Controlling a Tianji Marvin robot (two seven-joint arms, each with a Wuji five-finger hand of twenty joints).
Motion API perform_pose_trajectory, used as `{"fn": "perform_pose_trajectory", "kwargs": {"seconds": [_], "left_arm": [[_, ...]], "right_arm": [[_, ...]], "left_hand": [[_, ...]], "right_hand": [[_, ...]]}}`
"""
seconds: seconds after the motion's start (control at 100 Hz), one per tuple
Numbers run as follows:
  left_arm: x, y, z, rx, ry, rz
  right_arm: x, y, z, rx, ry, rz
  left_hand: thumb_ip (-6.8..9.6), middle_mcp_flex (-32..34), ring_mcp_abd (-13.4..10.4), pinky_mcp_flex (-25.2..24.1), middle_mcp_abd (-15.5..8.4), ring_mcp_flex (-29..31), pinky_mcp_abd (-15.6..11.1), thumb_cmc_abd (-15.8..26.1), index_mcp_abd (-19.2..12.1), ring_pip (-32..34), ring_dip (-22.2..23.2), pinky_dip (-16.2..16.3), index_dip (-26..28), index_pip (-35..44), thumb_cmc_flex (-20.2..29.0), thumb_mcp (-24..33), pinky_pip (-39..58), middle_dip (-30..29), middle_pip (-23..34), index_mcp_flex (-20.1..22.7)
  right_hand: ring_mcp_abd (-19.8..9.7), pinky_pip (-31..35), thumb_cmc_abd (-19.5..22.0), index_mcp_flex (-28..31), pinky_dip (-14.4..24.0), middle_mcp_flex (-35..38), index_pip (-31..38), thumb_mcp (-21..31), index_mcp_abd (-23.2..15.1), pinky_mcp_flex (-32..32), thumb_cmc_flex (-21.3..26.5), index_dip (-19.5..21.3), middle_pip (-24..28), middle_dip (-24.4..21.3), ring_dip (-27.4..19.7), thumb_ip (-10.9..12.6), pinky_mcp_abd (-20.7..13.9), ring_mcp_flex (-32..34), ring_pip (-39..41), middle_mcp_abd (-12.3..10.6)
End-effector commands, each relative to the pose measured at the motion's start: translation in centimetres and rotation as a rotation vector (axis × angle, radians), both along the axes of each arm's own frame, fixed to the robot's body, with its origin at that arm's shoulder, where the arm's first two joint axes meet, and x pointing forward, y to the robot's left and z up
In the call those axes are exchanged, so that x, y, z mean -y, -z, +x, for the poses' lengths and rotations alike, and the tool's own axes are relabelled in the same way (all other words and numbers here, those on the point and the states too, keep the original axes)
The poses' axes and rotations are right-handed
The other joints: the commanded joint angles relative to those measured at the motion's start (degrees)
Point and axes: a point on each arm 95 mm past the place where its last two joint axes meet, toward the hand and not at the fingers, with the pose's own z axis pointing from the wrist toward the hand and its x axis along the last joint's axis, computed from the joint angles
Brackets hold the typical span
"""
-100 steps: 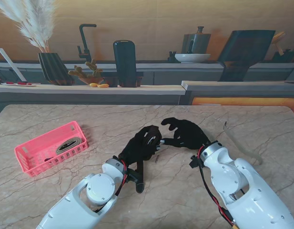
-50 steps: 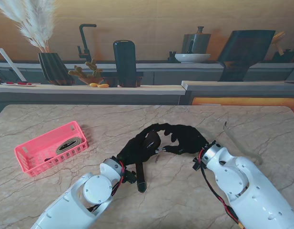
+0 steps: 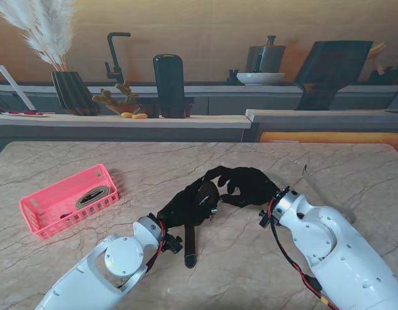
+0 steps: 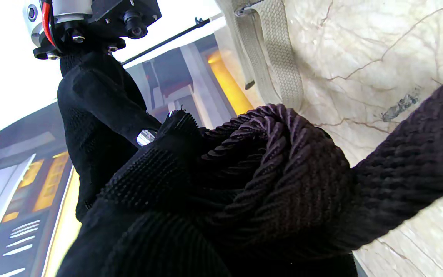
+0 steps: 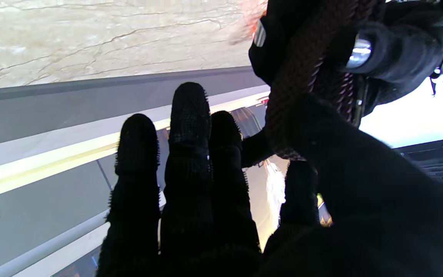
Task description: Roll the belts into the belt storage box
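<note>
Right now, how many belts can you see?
3. A dark belt is being rolled between the left hand and right hand, a rolled one lies in the pink box, and a beige one lies on the table's right. The arms may hide more.

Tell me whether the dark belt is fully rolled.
Not fully. The dark belt is coiled between the left hand and right hand, but its tail trails loose on the table.

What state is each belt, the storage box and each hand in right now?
dark belt: partly rolled, tail trailing toward me
left hand: part open, cupping the roll
right hand: part open at the roll
beige belt: unrolled, flat on table
pink storage box: holds one rolled belt
</note>
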Motion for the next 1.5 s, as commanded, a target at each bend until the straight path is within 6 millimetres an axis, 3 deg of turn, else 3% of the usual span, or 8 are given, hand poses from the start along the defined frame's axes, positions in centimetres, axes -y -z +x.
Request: {"fn": "perform_pose_trajectory", "kwargs": {"seconds": [0.0, 0.34, 0.51, 0.66, 0.87, 0.96, 1.18, 1.49], "left_arm": [[0.5, -0.3, -0.3, 0.006, 0.008, -0.019], [0.7, -0.5, -0.3, 0.003, 0.014, -0.040], [0.8, -0.5, -0.3, 0.003, -0.001, -0.036], [0.9, -0.5, -0.3, 0.017, 0.003, -0.015], [0.8, -0.5, -0.3, 0.009, 0.003, -0.008], [0.9, -0.5, -0.3, 0.002, 0.000, -0.008], [1.2, -0.5, -0.4, -0.002, -0.001, -0.013], [1.1, -0.6, 0.0, -0.009, -0.055, -0.034]], "right_arm": [[-0.5, 0.2, 0.0, -0.026, -0.014, 0.006], [-1.7, 1.4, 0.3, -0.168, -0.096, 0.012], [-2.2, 1.9, 0.2, -0.243, -0.119, 0.038], [-2.6, 2.3, 0.5, -0.267, -0.118, 0.049], [-3.0, 2.5, 0.5, -0.307, -0.132, 0.112], [-3.3, 2.5, 0.5, -0.290, -0.131, 0.122], [-4.4, 2.9, 0.6, -0.288, -0.112, 0.151], [-4.6, 2.8, 0.5, -0.290, -0.078, 0.205]], "left_hand": [[2.06, 1.21, -3.84, 0.76, -3.65, 4.33, -1.90, 2.34, -0.58, 1.13, -0.44, -0.38, -0.99, -2.69, 4.27, 9.99, -0.05, -1.06, -0.68, -1.74], [1.89, 1.03, -3.98, 1.30, -3.43, 4.48, -2.19, 2.52, -0.08, 0.20, -0.90, -0.96, -0.64, -2.06, 3.90, 10.71, -0.93, -2.61, -0.51, -1.24], [1.85, 1.26, -3.66, 1.37, -3.05, 4.60, -1.91, 2.36, 0.30, 0.22, -0.87, -1.14, 0.32, -0.34, 4.13, 10.96, -1.24, -2.72, 0.06, -1.13], [1.86, 1.36, -3.72, 1.49, -3.00, 4.66, -1.97, 2.33, 0.33, 0.23, -0.88, -1.13, 0.82, 0.55, 4.11, 11.00, -1.15, -2.81, 0.18, -1.26], [1.86, 1.54, -3.62, 1.51, -2.92, 4.64, -1.85, 2.36, 0.52, 0.19, -0.91, -1.15, 1.24, 1.32, 4.17, 10.98, -1.15, -2.92, 0.30, -1.32], [1.88, 1.47, -3.60, 1.54, -2.65, 4.64, -1.90, 2.33, 0.70, 0.11, -0.97, -1.18, 1.38, 1.57, 4.03, 10.90, -1.16, -3.05, 0.21, -1.43], [2.26, 1.08, -3.34, 1.43, -2.38, 4.31, -1.86, 2.14, 1.09, -0.42, -1.34, -1.42, 1.75, 2.25, 3.64, 10.75, -1.43, -3.38, -0.12, -1.46], [2.89, -0.75, -2.27, -0.86, -1.25, 2.00, -1.26, 0.30, 1.32, -2.66, -3.31, -2.90, 4.68, 7.85, -3.77, 12.47, -2.92, -3.89, 1.05, -1.50]], "right_hand": [[-1.27, 0.57, -1.10, 2.19, 1.75, 1.60, 2.21, 1.40, -1.01, 0.76, 3.26, 0.51, 0.73, 0.20, 1.15, -1.88, -1.36, 2.65, 1.10, -1.36], [-1.66, 0.32, -1.15, 14.72, 1.54, 5.41, 2.96, 2.30, 3.31, 0.71, 7.08, 0.86, -4.54, 1.97, 5.00, -4.92, -1.80, 2.39, -0.23, -3.46], [-0.64, -0.32, -0.01, 16.39, 1.37, 2.22, 0.68, 0.08, 5.18, -0.01, 1.57, 0.75, -4.73, 1.80, 1.60, 0.14, -1.22, 1.09, -2.51, 0.38], [1.33, -0.93, -1.30, 15.88, 1.50, -5.57, -0.26, -2.53, 4.28, -1.36, -5.04, 0.95, -7.57, 0.61, -0.20, 0.05, -0.91, -3.57, -5.11, 3.88], [0.48, 0.27, -2.76, 18.42, 2.34, -4.20, 0.32, -1.35, 4.77, 0.05, -5.03, 1.65, -6.66, 0.89, -0.07, -0.23, -1.49, -1.31, -3.02, 3.20], [-0.77, 1.75, -3.34, 21.86, 1.97, -1.08, 4.71, -2.52, 6.22, 2.25, -0.72, -4.17, -5.24, 1.13, 0.13, -4.36, -2.70, 1.18, -1.37, 1.63], [-0.18, 6.15, -1.59, 31.44, 1.01, 8.49, 15.26, 1.43, 10.75, 7.37, 8.52, -14.93, -4.17, 1.96, 2.78, -5.20, -3.56, 6.98, 2.35, 1.72], [1.29, 10.70, -9.18, 40.07, 2.42, 13.91, 18.00, 14.58, 14.18, 12.56, 9.92, -18.49, -4.87, 4.08, 4.51, -4.83, -3.23, 11.40, 5.37, 2.36]]}}
